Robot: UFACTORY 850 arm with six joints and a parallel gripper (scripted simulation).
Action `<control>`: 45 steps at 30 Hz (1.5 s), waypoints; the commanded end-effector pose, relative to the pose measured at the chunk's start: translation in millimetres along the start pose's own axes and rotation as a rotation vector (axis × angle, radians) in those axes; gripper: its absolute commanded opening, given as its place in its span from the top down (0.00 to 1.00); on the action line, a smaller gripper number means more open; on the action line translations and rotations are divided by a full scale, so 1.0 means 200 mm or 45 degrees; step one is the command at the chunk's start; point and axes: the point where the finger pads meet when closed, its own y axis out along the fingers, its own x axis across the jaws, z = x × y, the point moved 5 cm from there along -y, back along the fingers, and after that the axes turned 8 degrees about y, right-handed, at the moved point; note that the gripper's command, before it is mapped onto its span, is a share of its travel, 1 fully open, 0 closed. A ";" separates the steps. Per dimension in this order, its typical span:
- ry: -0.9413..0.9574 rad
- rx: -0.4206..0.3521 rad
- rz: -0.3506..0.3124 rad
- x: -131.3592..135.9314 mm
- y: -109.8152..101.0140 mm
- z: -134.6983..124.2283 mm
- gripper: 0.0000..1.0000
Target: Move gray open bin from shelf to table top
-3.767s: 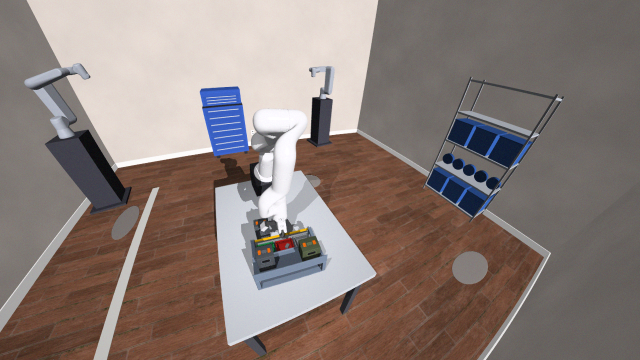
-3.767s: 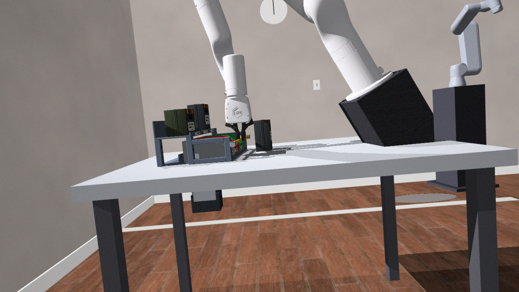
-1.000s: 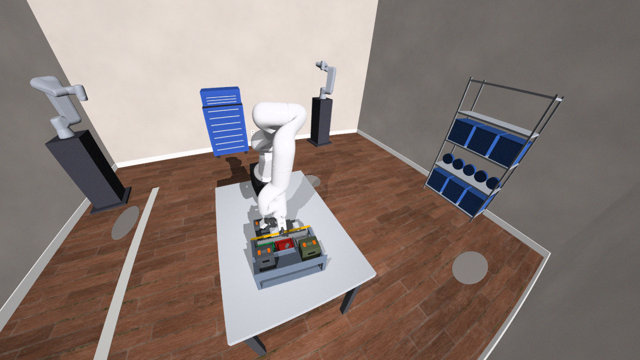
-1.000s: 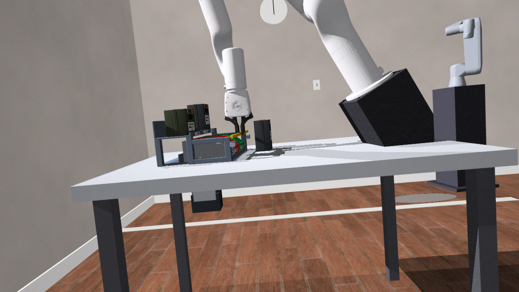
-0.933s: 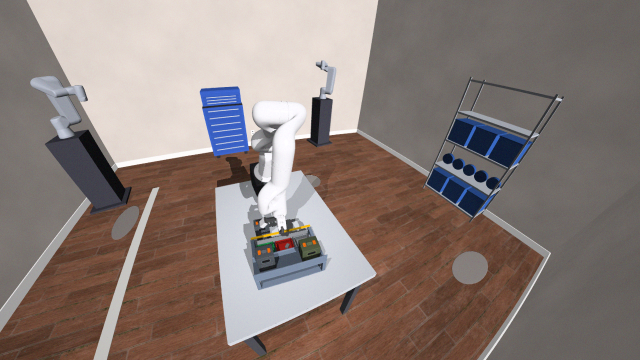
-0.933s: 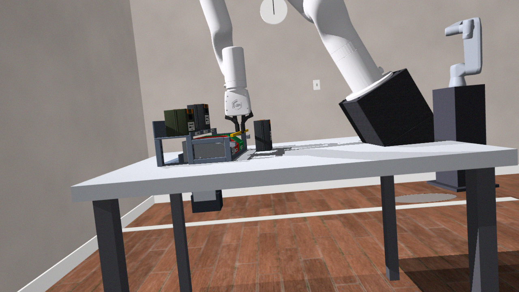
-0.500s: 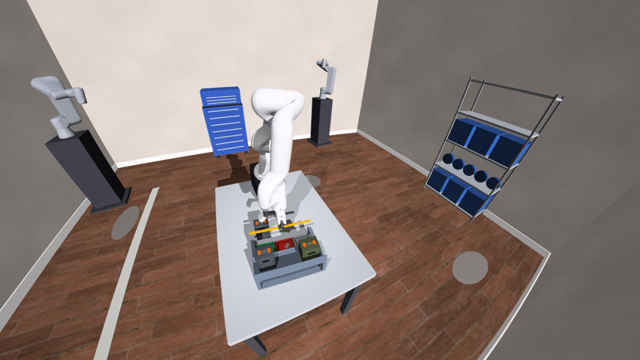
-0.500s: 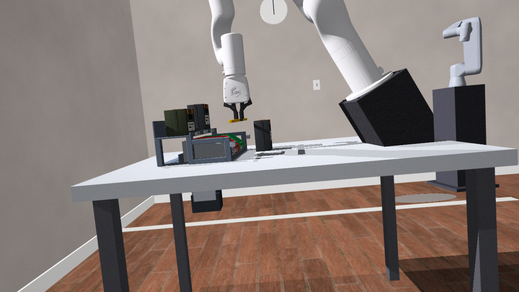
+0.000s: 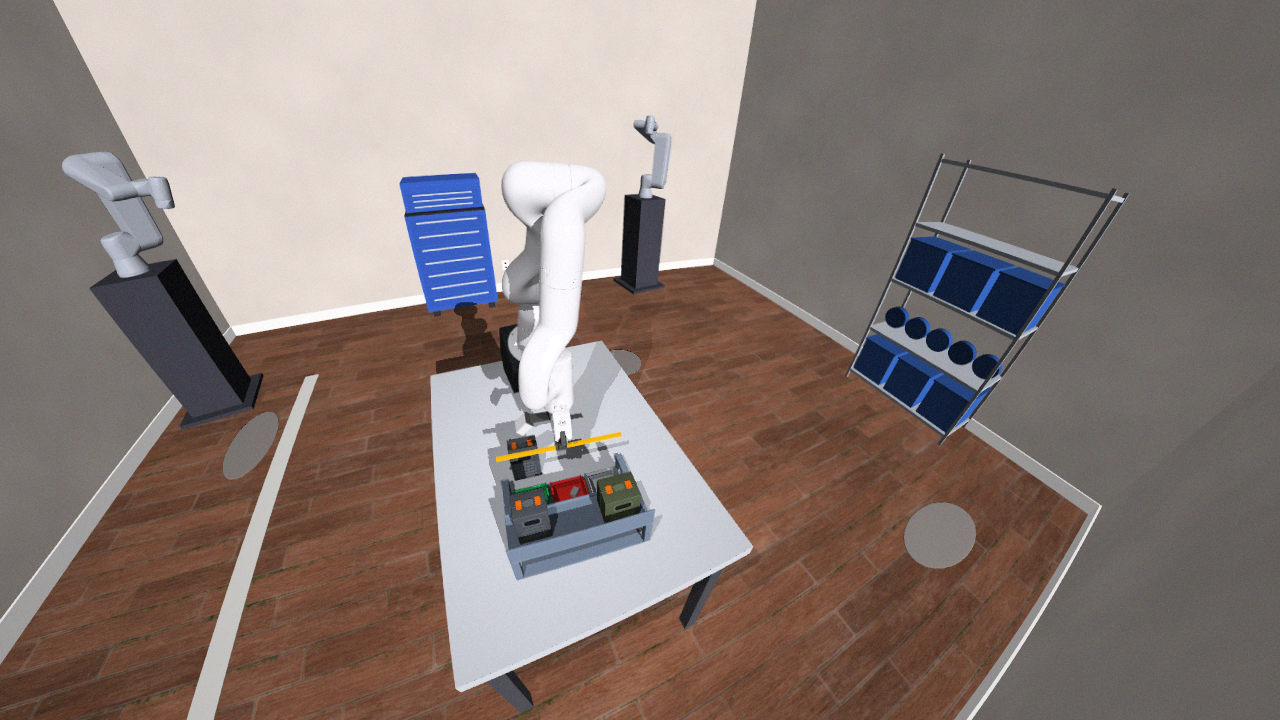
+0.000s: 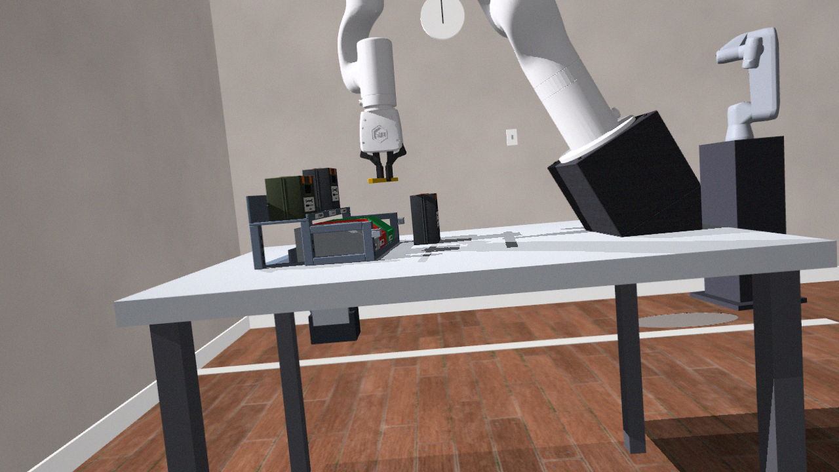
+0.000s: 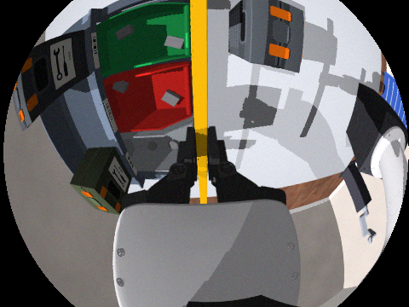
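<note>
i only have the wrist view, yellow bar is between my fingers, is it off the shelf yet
Observer: Yes. In the exterior view the yellow bar hangs in the air above the level of the red bin, gripped by the gripper.
Operator: which way is the wall clock from me, i cant see one
Observer: The exterior view shows a round clock high on the wall, up and to the right of the gripper in that picture.

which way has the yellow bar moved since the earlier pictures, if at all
Yes: up, away from the shelf; the yellow bar now hangs above it in the hand.
</note>
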 end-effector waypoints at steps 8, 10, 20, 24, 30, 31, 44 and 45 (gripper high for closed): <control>0.001 -0.022 -0.024 -0.01 0.04 0.00 1.00; 0.001 -0.022 -0.024 -0.01 0.04 0.00 1.00; 0.001 -0.022 -0.024 -0.01 0.04 0.00 1.00; 0.001 -0.021 -0.023 -0.01 0.06 0.00 1.00; 0.001 -0.022 -0.024 -0.01 0.07 0.00 1.00; 0.001 -0.022 -0.024 -0.01 0.07 0.00 1.00; 0.001 -0.022 -0.024 -0.01 0.08 0.00 1.00; 0.001 -0.022 -0.024 -0.01 0.08 0.00 1.00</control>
